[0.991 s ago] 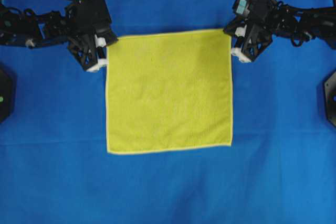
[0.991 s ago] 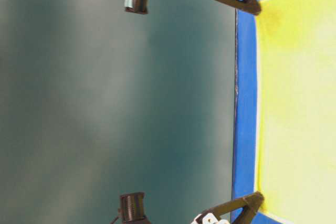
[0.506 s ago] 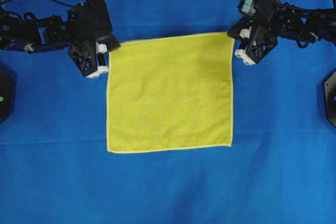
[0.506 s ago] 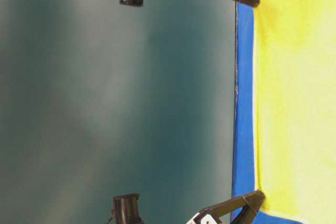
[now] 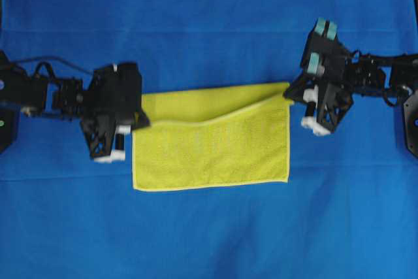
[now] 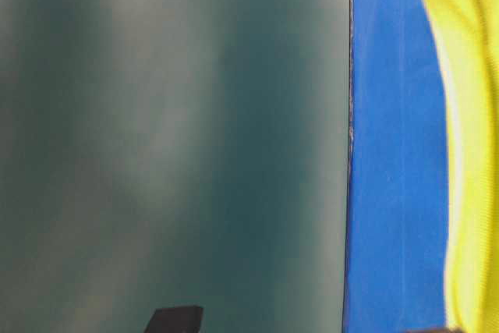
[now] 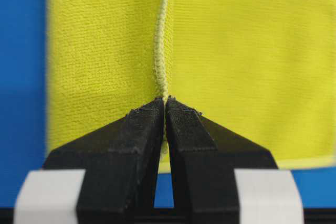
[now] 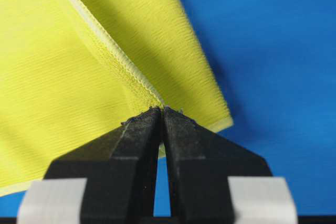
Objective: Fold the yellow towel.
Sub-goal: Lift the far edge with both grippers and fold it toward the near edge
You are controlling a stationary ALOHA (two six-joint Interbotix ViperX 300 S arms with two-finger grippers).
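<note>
No brand, label or writing can be read on anything here. There is one yellow towel [image 5: 215,151], two grippers and one big blue cloth [image 5: 209,24] that covers the table beneath them. The towel lies in the middle of the blue cloth in the overhead view, partly folded: its far part is lifted and drawn toward the near edge, so the visible shape is a wide band with a pale stitched hem [image 5: 215,121] running slanted across it, lower at the left and higher at the right. The near edge and both near corners lie flat on the blue cloth. The left gripper [image 5: 138,121] sits at the towel's left edge, and its wrist view shows the two black fingers [image 7: 134,135] pressed together with the hem of the towel [image 7: 163,51] pinched between their tips. The right gripper [image 5: 290,94] sits at the towel's upper right corner; in its wrist view the fingers [image 8: 136,140] are likewise closed tight on the hemmed corner of the towel [image 8: 105,45], which rises from the tips as a raised flap over the layer beneath. In the table-level view, which is turned on its side, the towel [image 6: 472,138] shows as a blurred yellow strip against the blue cloth [image 6: 398,161], and only dark fragments of the arms appear at the frame's edges.
</note>
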